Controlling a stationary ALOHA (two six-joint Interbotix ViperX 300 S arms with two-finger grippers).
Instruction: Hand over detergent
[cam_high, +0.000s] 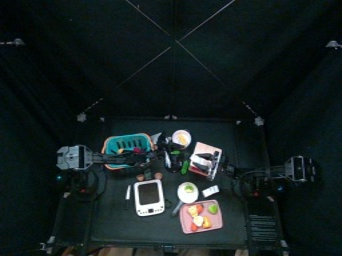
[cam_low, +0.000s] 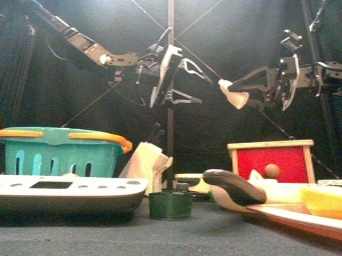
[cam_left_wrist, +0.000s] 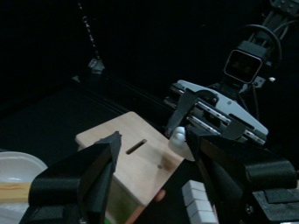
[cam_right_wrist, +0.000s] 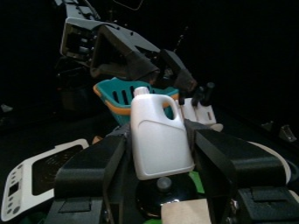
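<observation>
Top view is showing the left arm and the right arm reaching in toward the middle of the black bench.

Front view is showing the left pincer hanging high with its jaws spread apart and empty. Just beside it, the right pincer is gripping the white plastic handled detergent jug well above the bench, with the jug tilted cap end up and pointing toward the left pincer.

Left wrist view is looking past the spread jaws at a pale wooden box.

Right wrist view is showing the jug's long axis running along the jaws, cap end outward.
</observation>
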